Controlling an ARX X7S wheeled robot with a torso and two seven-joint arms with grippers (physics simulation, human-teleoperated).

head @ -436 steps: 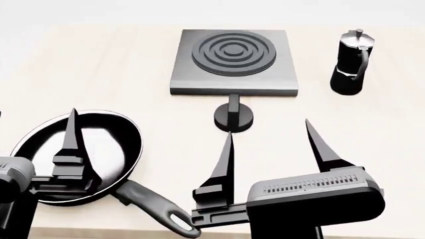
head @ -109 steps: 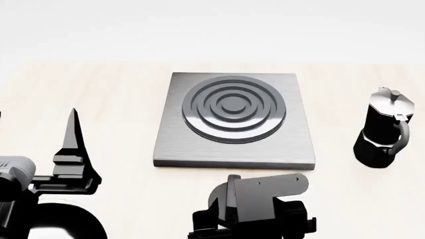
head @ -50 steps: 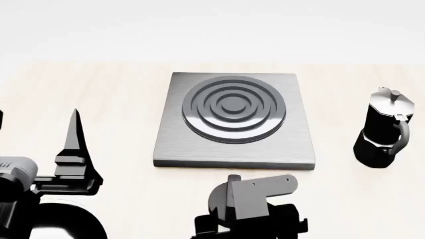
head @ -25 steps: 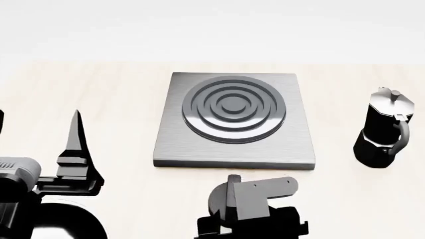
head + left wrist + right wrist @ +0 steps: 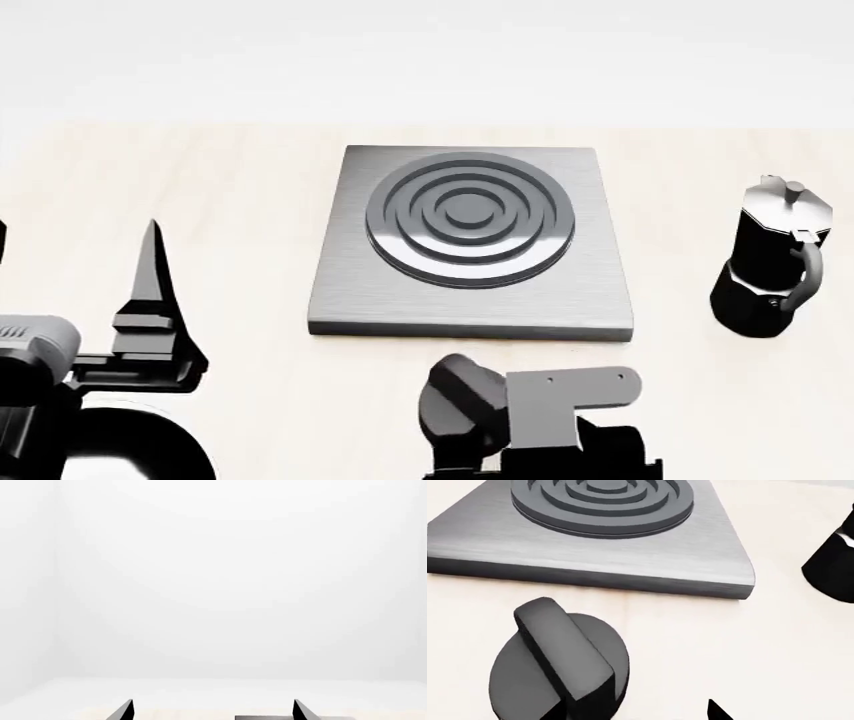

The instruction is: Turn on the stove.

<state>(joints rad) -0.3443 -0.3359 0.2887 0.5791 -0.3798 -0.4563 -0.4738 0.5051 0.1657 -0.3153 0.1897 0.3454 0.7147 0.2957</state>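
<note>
Fingers of my left gripper (image 5: pixel 147 300) at far left stand spread and empty, the stove (image 5: pixel 470 240) sits centre-frame, its rigid knob (image 5: pixel 559 663) below wants pinching across the raised ridge, right gripper (image 5: pixel 561 440) state unclear.

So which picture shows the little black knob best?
The right wrist view: the knob fills it close up, its raised ridge slanted, just in front of the stove. The head view shows the knob small and partly hidden behind the right arm. The left wrist view doesn't show it.
</note>
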